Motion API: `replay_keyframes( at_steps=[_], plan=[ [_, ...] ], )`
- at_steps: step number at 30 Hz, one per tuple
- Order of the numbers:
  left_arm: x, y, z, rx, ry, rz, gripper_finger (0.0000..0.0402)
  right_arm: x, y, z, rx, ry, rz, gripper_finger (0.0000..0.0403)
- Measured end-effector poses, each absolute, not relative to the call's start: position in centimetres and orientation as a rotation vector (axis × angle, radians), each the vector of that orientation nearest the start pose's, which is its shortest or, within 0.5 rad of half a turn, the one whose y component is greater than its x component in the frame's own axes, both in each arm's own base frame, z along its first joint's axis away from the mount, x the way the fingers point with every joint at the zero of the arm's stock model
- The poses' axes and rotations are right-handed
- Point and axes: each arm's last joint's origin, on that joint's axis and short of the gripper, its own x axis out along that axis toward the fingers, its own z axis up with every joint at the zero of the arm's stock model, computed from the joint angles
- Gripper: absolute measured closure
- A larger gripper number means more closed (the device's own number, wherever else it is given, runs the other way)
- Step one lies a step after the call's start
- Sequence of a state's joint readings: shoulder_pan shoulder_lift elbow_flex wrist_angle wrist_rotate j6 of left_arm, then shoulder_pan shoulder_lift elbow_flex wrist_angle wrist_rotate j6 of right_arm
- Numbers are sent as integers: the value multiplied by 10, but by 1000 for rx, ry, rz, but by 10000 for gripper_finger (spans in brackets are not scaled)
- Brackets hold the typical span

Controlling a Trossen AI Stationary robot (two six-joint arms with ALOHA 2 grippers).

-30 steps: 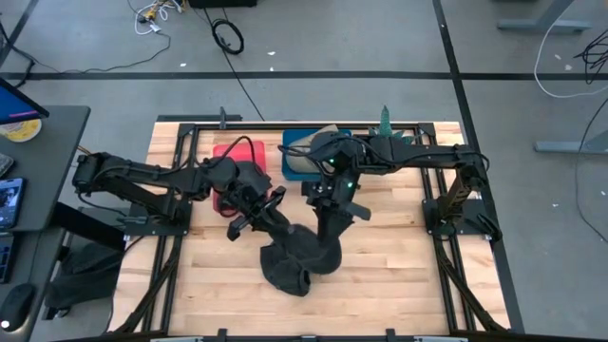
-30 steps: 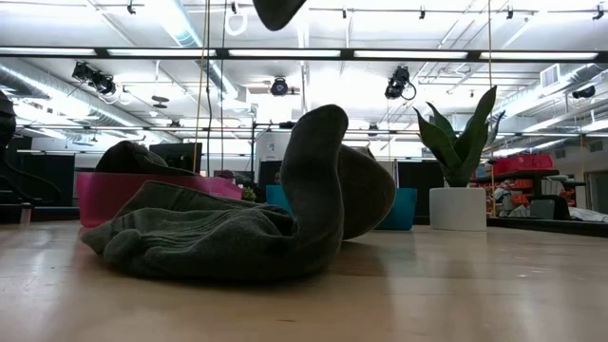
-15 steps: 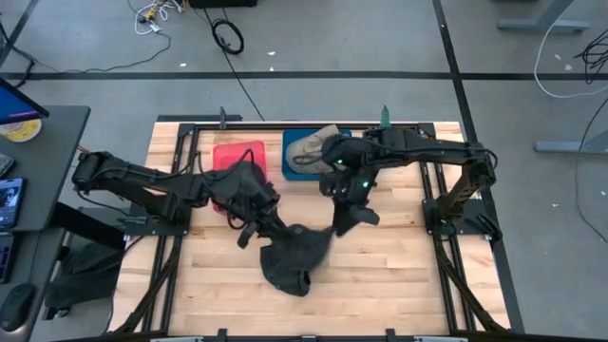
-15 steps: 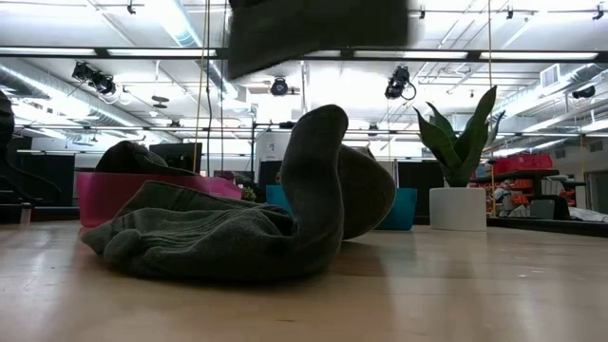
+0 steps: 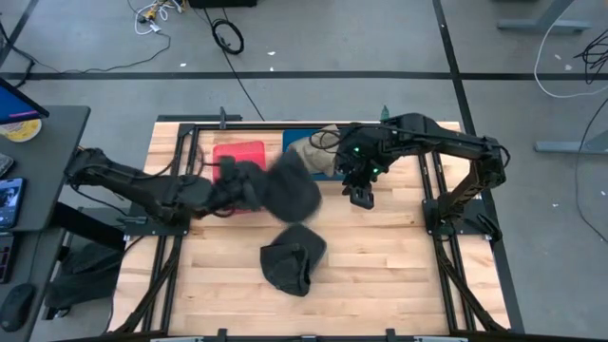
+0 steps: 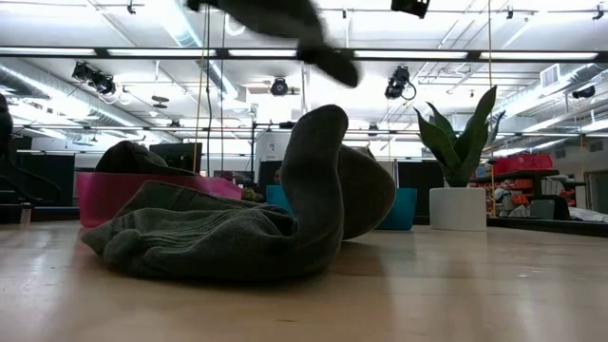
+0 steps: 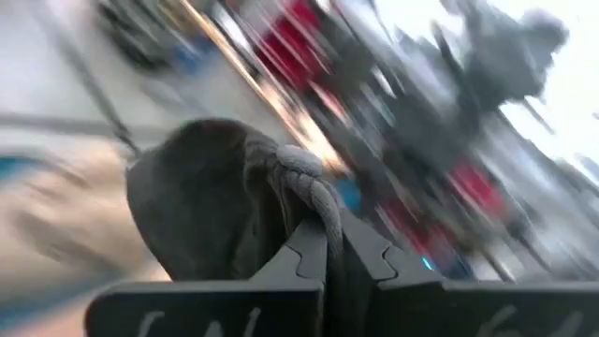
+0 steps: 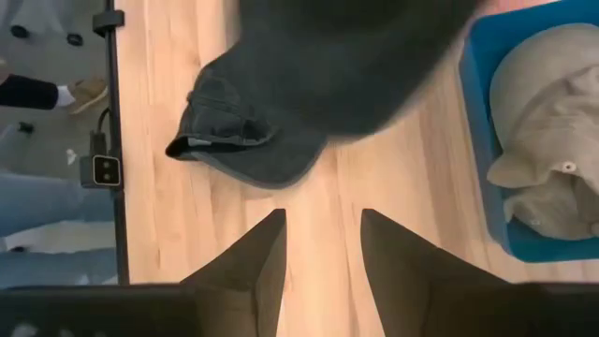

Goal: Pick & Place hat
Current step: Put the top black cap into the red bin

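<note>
Left gripper clamped on hat, held aloft beside red bin, likely for drop there. Right gripper parted, empty, parked near blue bin. Second hat on table.

Grey floor, ceiling lights

overhead and tabletop-level cameras both see the hat.
</note>
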State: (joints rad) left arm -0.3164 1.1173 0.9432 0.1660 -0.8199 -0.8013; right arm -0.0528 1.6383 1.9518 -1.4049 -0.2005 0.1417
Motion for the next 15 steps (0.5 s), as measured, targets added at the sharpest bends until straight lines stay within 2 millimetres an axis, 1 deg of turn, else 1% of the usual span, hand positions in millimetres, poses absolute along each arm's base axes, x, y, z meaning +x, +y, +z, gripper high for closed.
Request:
replay_keyframes(
  at_steps=[5, 8, 10, 13, 15],
  plan=[
    [222, -62, 361, -771, -399, 874, 395, 297, -10, 414, 264, 1094, 56, 261],
    [216, -66, 361, -760, -482, 1057, 395, 297, -10, 415, 263, 1085, 56, 261],
    [219, -66, 359, -748, -483, 1075, 395, 298, -10, 415, 264, 1084, 56, 261],
    [223, -59, 359, -762, -514, 1108, 395, 298, -10, 415, 263, 1079, 55, 261],
    [229, -53, 355, -749, -523, 1139, 395, 298, -10, 415, 265, 1078, 54, 261]
  ],
)
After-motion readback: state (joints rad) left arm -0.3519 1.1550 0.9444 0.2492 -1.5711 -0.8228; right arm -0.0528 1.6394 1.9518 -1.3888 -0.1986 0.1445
